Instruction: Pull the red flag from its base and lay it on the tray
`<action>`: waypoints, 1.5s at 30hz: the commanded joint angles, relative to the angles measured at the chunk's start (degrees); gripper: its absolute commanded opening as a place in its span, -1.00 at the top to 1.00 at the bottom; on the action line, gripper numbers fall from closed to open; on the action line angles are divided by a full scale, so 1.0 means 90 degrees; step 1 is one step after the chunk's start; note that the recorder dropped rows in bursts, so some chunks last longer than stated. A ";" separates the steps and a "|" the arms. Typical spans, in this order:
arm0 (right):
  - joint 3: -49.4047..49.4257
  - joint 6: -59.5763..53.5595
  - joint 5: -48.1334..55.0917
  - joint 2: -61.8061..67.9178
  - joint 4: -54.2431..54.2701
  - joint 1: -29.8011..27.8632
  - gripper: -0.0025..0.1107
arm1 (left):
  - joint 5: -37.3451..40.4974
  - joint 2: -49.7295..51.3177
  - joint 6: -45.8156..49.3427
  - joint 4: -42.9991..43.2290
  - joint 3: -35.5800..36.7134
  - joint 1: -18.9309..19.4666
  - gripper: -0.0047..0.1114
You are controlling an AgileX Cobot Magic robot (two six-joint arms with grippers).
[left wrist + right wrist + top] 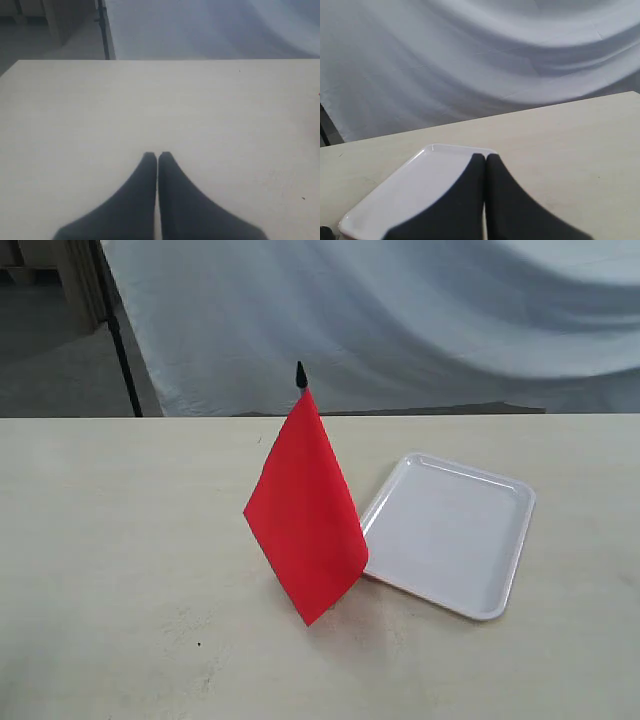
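Observation:
The red flag [305,510] stands upright near the middle of the table in the exterior view, its pointed black tip [300,374] on top. Its cloth hides the stick and the base. The white tray [450,533] lies empty just right of the flag. Neither arm shows in the exterior view. My left gripper [157,157] is shut with nothing in it, over bare table, with no flag in its view. My right gripper [485,158] is shut and empty too, its tips in front of the tray [405,190].
The pale table top [120,540] runs wide on both sides of the flag. A grey-white cloth backdrop [400,320] hangs behind the far edge, with a black pole [122,350] at the back left.

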 commanded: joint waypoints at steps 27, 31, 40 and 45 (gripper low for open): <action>0.0015 -0.0015 -0.2543 -0.0035 -0.0020 -0.0020 0.96 | -0.0025 -0.0004 -0.0016 -0.0037 0.0010 -0.0019 0.89; 0.0015 0.0002 -0.3909 -0.0035 -0.0020 -0.0020 0.96 | -0.0025 -0.0004 -0.0016 -0.0037 0.0010 -0.0019 0.89; 0.0015 0.3344 -0.5194 -0.0033 -0.1385 -0.0020 0.96 | -0.0025 -0.0004 -0.0016 -0.0037 0.0010 -0.0019 0.89; 0.0015 0.3195 -0.6406 0.1020 -0.2144 -0.0020 0.96 | -0.0025 -0.0004 -0.0016 -0.0037 0.0010 -0.0019 0.89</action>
